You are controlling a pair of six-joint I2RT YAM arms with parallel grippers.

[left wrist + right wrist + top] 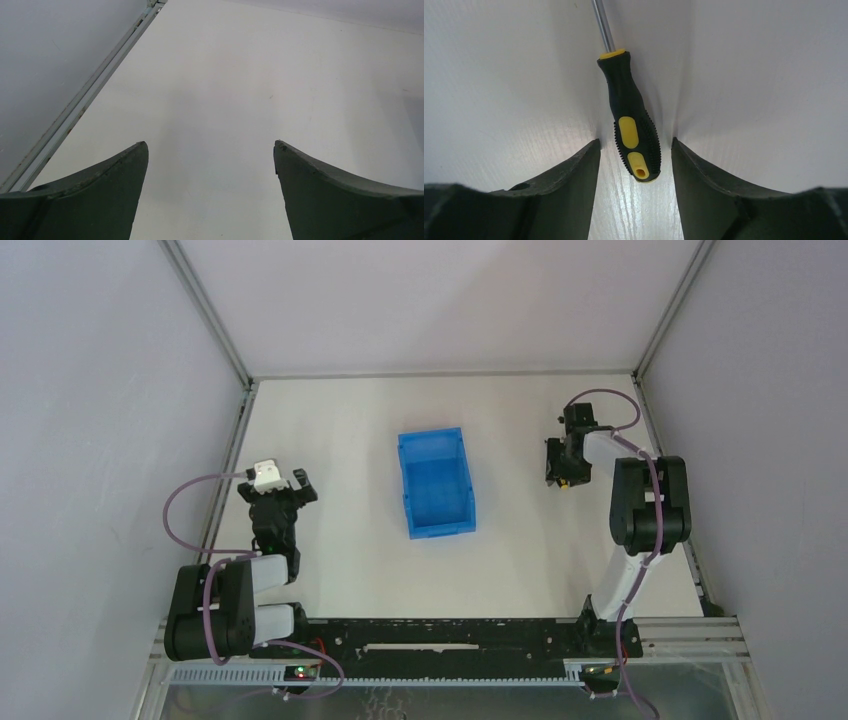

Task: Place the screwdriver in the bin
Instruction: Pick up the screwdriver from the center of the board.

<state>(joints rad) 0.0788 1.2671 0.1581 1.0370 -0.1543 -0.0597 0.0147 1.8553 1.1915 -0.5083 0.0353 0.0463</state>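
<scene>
The screwdriver (629,112) has a black handle with yellow accents and a thin metal shaft. It lies flat on the white table, shaft pointing away from my right wrist camera. My right gripper (635,142) is open and low over the table. Its fingers stand on either side of the handle's butt end, with a gap on each side. In the top view this gripper (562,475) is at the right, and only a speck of yellow (566,484) shows under it. The blue bin (405,485) stands mid-table, open and with nothing in it. My left gripper (275,485) is open and holds nothing at the left.
Grey enclosure walls with aluminium frame rails (232,455) border the white table on the left, right and back. The left wrist view shows only bare table between the left fingers (100,185) and a stretch of the left rail (85,97).
</scene>
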